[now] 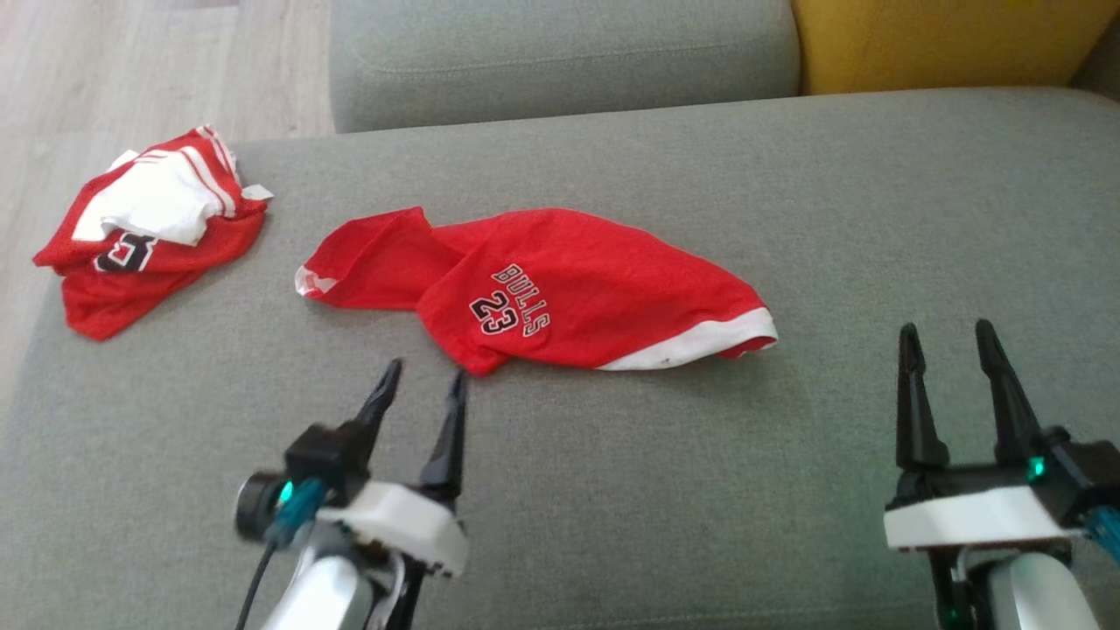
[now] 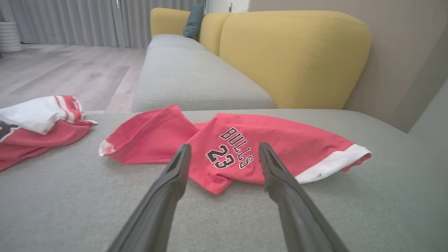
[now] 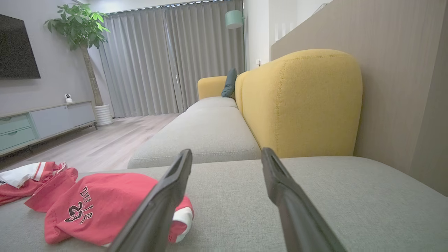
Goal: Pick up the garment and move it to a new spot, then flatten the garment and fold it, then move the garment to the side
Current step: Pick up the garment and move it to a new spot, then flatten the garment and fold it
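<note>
A red garment (image 1: pixel 542 293) printed "BULLS 23", with a white hem at its right end, lies crumpled and partly folded over on the grey sofa seat (image 1: pixel 612 490). In the left wrist view the garment (image 2: pixel 227 150) sits just beyond the fingertips, and in the right wrist view the garment (image 3: pixel 94 206) lies at the lower left. My left gripper (image 1: pixel 424 385) hovers open just in front of the garment's near corner, holding nothing. Off to the right of the white hem, my right gripper (image 1: pixel 947 337) is open and apart from the cloth.
A second red and white jersey (image 1: pixel 149 227) lies bunched at the seat's far left corner, by the wooden floor (image 1: pixel 131 79). Another grey seat cushion (image 1: pixel 560 57) and a yellow backrest (image 1: pixel 945 44) lie behind.
</note>
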Robot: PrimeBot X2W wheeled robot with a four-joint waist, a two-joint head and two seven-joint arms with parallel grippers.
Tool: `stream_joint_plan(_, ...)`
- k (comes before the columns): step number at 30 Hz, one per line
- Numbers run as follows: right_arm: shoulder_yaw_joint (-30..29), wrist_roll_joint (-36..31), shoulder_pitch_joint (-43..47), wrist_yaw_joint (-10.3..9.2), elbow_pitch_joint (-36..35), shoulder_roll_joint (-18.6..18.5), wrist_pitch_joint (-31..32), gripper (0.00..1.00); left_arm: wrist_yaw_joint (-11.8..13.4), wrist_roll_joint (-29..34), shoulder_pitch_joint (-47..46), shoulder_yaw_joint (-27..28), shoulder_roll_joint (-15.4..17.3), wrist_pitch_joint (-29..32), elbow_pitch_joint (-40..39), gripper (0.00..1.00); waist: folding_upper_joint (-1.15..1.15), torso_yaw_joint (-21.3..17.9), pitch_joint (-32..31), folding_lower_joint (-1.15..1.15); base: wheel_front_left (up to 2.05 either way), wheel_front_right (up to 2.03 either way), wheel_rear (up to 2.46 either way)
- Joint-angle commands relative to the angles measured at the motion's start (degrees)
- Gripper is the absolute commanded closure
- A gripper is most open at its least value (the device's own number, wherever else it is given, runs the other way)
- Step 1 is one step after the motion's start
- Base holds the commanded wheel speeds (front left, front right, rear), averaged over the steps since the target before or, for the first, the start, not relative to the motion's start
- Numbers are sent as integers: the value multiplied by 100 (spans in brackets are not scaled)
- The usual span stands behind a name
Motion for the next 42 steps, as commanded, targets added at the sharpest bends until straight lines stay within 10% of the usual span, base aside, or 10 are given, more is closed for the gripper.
stream_joint_plan(1,113,-13,-88,43,-174,-30,-34,0,33,58,-118,277,53,-50,-231,0,0,16,-13,0,0,0,0)
stream_joint_plan(42,208,194,143,43,236,-30,-34,0,-257,935,805,1337,-476,-50,-485,0,0,250,-93,0,0,0,0)
